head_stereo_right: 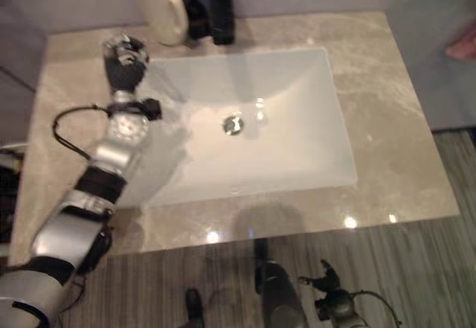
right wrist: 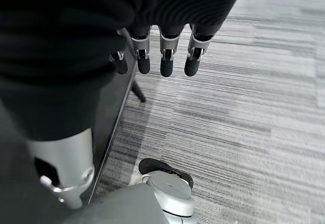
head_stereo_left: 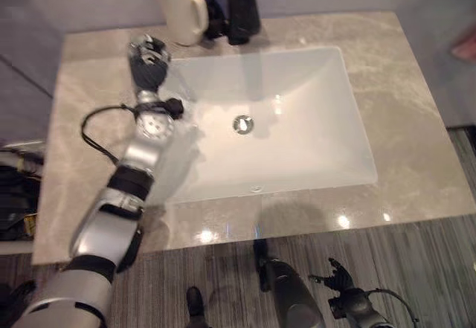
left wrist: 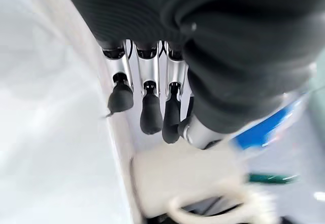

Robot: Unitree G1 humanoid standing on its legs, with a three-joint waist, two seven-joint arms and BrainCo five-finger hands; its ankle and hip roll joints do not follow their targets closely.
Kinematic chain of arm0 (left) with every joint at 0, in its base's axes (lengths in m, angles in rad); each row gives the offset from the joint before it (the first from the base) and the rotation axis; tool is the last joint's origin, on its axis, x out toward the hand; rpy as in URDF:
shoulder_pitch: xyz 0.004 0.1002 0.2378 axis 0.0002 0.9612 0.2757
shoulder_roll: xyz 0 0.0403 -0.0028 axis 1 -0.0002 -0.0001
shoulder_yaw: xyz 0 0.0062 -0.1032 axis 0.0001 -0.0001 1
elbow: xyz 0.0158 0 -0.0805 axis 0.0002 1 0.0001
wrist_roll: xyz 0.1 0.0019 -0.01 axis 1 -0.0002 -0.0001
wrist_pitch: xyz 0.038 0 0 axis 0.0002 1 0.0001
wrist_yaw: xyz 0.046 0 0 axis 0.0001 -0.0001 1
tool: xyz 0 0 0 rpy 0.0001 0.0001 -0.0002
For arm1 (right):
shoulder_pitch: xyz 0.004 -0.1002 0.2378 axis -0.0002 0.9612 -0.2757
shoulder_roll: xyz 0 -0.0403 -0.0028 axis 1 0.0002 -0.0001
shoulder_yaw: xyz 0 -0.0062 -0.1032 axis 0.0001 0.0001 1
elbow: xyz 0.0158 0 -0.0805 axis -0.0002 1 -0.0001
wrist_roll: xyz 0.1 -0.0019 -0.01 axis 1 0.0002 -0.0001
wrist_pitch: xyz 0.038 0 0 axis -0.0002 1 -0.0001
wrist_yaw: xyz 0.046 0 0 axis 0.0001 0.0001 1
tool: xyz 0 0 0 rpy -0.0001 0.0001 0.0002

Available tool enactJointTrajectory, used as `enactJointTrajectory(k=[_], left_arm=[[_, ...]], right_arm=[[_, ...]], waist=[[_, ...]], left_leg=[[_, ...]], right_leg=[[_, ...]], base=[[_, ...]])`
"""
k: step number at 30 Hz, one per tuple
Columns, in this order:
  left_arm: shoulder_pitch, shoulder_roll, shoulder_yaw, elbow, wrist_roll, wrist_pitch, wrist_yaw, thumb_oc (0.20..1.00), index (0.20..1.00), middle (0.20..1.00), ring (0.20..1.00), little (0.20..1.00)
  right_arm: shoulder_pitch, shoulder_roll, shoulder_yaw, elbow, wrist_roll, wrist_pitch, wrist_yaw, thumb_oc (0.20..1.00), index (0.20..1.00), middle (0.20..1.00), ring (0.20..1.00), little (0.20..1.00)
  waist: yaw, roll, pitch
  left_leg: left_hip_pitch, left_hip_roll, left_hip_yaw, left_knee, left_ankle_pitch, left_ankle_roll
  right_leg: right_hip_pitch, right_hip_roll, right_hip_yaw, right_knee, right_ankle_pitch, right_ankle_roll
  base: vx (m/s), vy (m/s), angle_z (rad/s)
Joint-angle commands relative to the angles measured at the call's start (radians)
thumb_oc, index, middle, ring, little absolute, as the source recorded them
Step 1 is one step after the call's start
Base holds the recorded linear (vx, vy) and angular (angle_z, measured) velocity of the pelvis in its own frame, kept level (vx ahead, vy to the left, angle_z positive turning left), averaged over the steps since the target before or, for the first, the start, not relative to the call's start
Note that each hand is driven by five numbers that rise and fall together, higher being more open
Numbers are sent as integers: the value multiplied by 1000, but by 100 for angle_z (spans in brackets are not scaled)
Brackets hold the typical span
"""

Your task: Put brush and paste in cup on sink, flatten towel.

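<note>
My left hand (head_stereo_left: pixel 149 59) hovers empty, fingers loosely curled, just short of the cup (head_stereo_left: pixel 183 12), which already holds brush and paste. Right hand (head_stereo_left: pixel 338 277) idle, relaxed. Next, I judge: locate the towel.

The counter (head_stereo_left: pixel 416 157) looks like polished beige stone, veined and glossy, with bright spots of reflected light near its front edge. The basin (head_stereo_left: pixel 312 134) is smooth, glossy white ceramic around a shiny metal drain (head_stereo_left: pixel 243 124). The cup (head_stereo_left: pixel 182 12) is cream, smooth and glazed. The floor (right wrist: pixel 264 132) is matt grey with fine streaks.
</note>
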State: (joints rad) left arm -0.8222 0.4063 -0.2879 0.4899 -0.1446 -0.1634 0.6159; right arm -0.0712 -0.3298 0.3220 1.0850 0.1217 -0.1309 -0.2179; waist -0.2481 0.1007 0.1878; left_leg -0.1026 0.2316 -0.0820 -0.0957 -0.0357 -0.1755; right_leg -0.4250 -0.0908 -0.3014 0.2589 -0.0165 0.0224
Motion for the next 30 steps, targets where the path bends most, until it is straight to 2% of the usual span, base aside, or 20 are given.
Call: enactJointTrajectory(k=[1, 8, 10, 11, 12, 15, 17, 18, 21, 23, 24, 25, 26, 29, 30], left_arm=[[55, 15, 62, -142, 106, -52, -4, 200, 200, 200, 200, 200], [252, 37, 107, -390, 141, -100, -69, 200, 200, 200, 200, 200], [324, 40, 129, -466, 140, -119, -96, 200, 200, 200, 200, 200], [383, 38, 147, -525, 140, -134, -116, 200, 200, 200, 200, 200], [386, 38, 149, -528, 140, -133, -117, 200, 200, 200, 200, 200], [472, 39, 191, -621, 147, -157, -136, 200, 200, 200, 200, 200], [521, 29, 207, -691, 83, -200, -174, 200, 200, 200, 200, 200], [530, 36, 204, -726, 60, -216, -202, 200, 200, 200, 200, 200], [538, 28, 189, -757, -25, -242, -258, 200, 200, 200, 200, 200], [509, 34, 170, -742, -28, -244, -267, 200, 200, 200, 200, 200], [509, 34, 170, -741, -28, -245, -267, 200, 200, 200, 200, 200], [494, 26, 149, -734, -58, -245, -286, 200, 200, 200, 200, 200], [493, 26, 149, -733, -58, -245, -287, 200, 200, 200, 200, 200], [482, 6, 120, -748, -122, -242, -324, 200, 200, 200, 200, 200], [482, 7, 117, -747, -120, -241, -334, 200, 200, 200, 200, 200]], right_arm=[[23, 11, -22, 33, -20, 1, -13, 1000, 1000, 1000, 1000, 1000], [39, 28, -37, -8, -31, 1, 3, 1000, 1000, 1000, 1000, 1000], [56, 34, -44, -21, -38, 1, 10, 1000, 1000, 1000, 1000, 1000], [74, 42, -62, -32, -46, -1, 10, 1000, 1000, 1000, 1000, 1000], [76, 42, -61, -33, -46, 0, 10, 1000, 1000, 1000, 1000, 1000], [105, 50, -86, -41, -63, 3, 15, 1000, 1000, 1000, 1000, 1000], [145, 58, -115, -57, -55, 1, 21, 1000, 1000, 1000, 1000, 1000], [163, 59, -130, -54, -54, 2, 21, 1000, 1000, 1000, 1000, 1000], [185, 61, -142, -54, -71, 10, 25, 1000, 1000, 1000, 1000, 1000], [196, 59, -151, -49, -67, 8, 21, 1000, 1000, 1000, 1000, 1000], [195, 60, -151, -49, -67, 8, 21, 1000, 1000, 1000, 1000, 1000], [200, 56, -155, -31, -65, 7, 16, 1000, 1000, 1000, 1000, 1000], [199, 56, -155, -31, -65, 7, 16, 1000, 1000, 1000, 1000, 1000], [205, 61, -199, 12, -26, 12, -1, 1000, 1000, 1000, 1000, 1000], [201, 63, -201, 16, -20, 11, 2, 1000, 1000, 1000, 1000, 1000]], waist=[[18, -40, -70], [34, -85, -95], [35, -106, -101], [30, -127, -102], [32, -129, -102], [34, -160, -97], [31, -187, -85], [27, -196, -76], [18, -206, -49], [8, -199, -38], [7, -203, -40], [11, -196, -51], [11, -198, -53], [22, -189, -80], [29, -187, -86]], left_leg=[[231, -84, 13, 8, -10, 72], [295, -140, 23, 25, -116, 126], [307, -172, 29, 46, -144, 148], [310, -206, 36, 70, -170, 169], [311, -208, 39, 73, -171, 171], [312, -264, 60, 104, -194, 197], [312, -295, 85, 114, -194, 210], [319, -304, 97, 109, -190, 212], [341, -309, 150, 100, -167, 214], [316, -300, 194, 84, -123, 222], [312, -305, 193, 84, -119, 222], [281, -287, 235, 70, -95, 229], [277, -290, 235, 70, -91, 230], [227, -266, 323, 56, -55, 236], [221, -260, 351, 46, -50, 233]], right_leg=[[-19, -96, 118, 13, 117, 137], [30, -118, 164, -11, 169, 172], [43, -128, 197, -24, 210, 190], [53, -142, 227, -43, 259, 207], [54, -142, 231, -44, 261, 208], [83, -169, 272, -118, 362, 236], [104, -185, 280, -158, 418, 239], [111, -191, 279, -177, 447, 239], [115, -199, 236, -187, 483, 239], [135, -202, 153, -93, 384, 236], [130, -207, 155, -91, 386, 236], [156, -200, 104, 1, 289, 212], [153, -202, 106, 0, 291, 211], [235, -200, 31, 76, 186, 188], [256, -198, 28, 73, 166, 183]], base=[[-32, 154, 44], [-51, 148, 9], [-134, 235, -13], [-140, 213, -10], [-142, 202, -14], [-180, 192, -30], [-294, 226, -25], [-267, 193, -23], [-273, 171, -50], [-427, 191, -54], [-397, 104, -50], [-259, 44, -40], [-356, 62, -43], [-269, 12, -79], [-195, 5, -106]])
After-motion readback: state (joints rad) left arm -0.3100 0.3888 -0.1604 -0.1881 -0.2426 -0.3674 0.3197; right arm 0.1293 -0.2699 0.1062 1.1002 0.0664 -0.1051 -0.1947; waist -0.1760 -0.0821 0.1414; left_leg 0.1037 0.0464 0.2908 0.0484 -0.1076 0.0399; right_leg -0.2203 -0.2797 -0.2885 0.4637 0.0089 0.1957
